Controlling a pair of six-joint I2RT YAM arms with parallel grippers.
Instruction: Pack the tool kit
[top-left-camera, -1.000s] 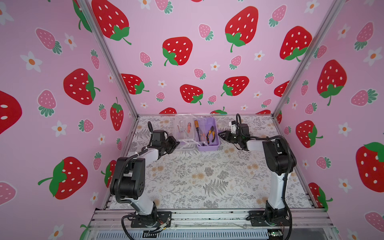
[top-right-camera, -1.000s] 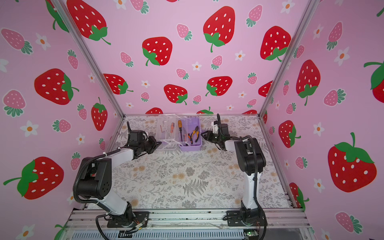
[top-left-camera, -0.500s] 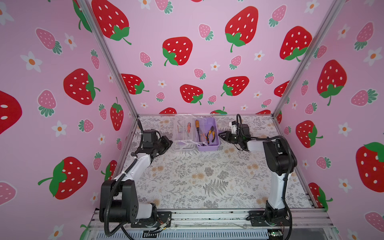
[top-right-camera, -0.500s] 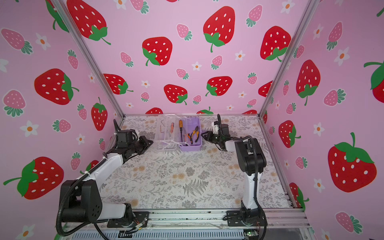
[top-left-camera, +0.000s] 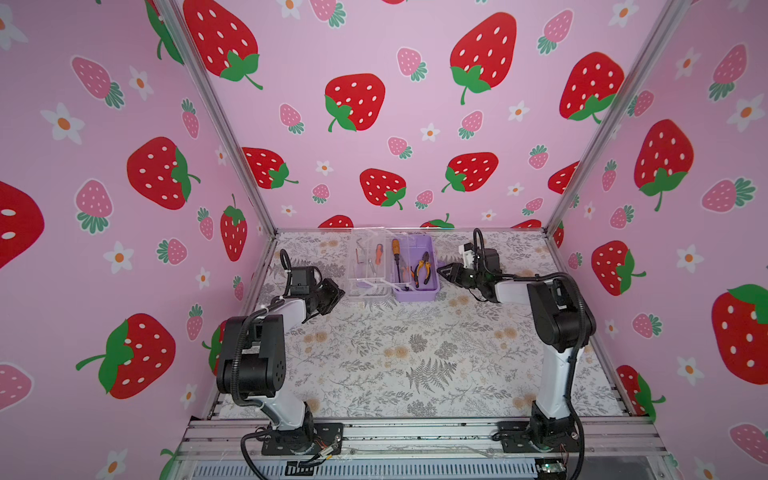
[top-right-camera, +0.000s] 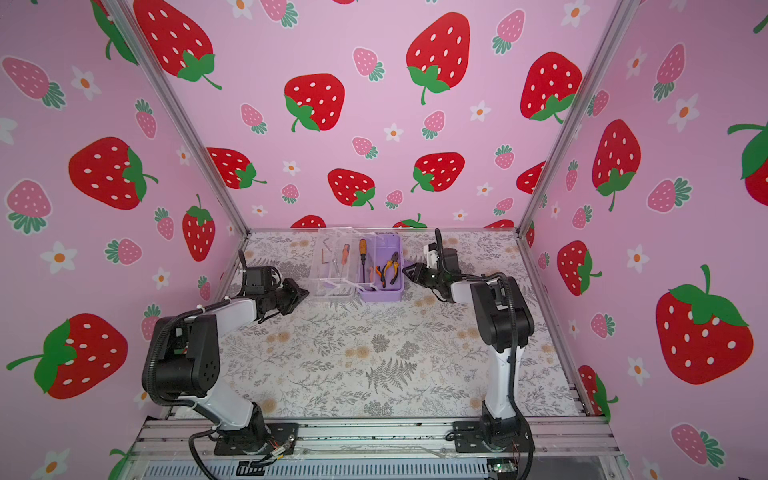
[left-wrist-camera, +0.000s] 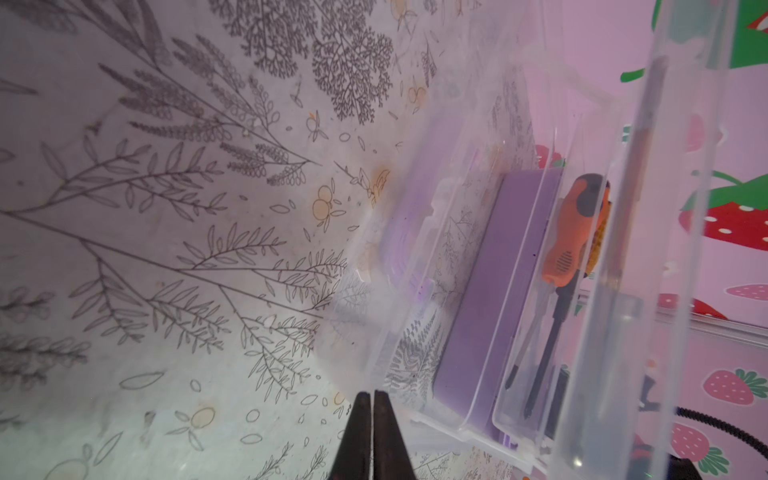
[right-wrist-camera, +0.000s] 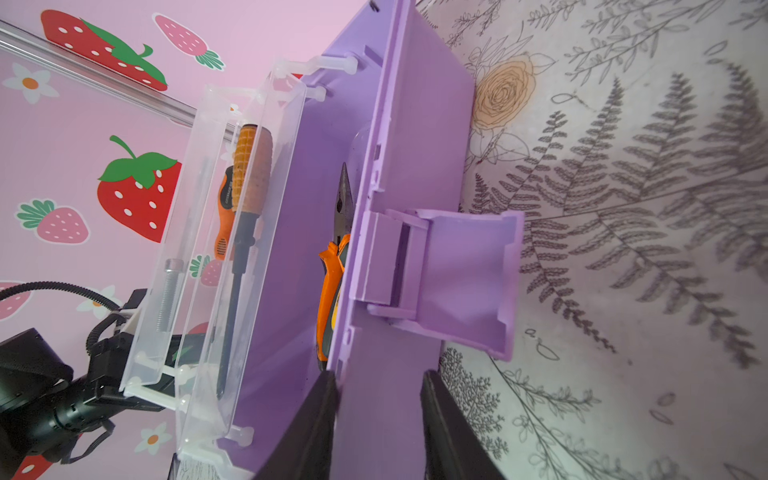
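Observation:
The tool kit's lilac box (top-left-camera: 415, 296) (top-right-camera: 380, 296) stands open at the back, and its clear trays (top-left-camera: 368, 286) (top-right-camera: 332, 286) fold out to the left. Orange-handled pliers (top-left-camera: 422, 269) (right-wrist-camera: 330, 291) lie in the box. A yellow-handled screwdriver (top-left-camera: 396, 249) (right-wrist-camera: 251, 166), an orange screwdriver (top-left-camera: 378, 253) (left-wrist-camera: 577, 232) and silver hex keys (top-left-camera: 360, 245) rest in the trays. My left gripper (top-left-camera: 340, 292) (left-wrist-camera: 373, 397) is shut and empty, just left of the trays' front corner. My right gripper (top-left-camera: 440, 271) (right-wrist-camera: 378, 376) stands open against the box's right wall (right-wrist-camera: 415, 145), with one fingertip at the rim.
The box's lilac latch flap (right-wrist-camera: 465, 282) hangs open on the right wall, close beside my right gripper. The pink back wall (top-left-camera: 390, 208) rises just behind the kit. A floral mat (top-left-camera: 395, 353) covers the table in front.
The left arm drew back to the left half a second ago and has stayed beside the clear trays. The right arm and the kit have not moved.

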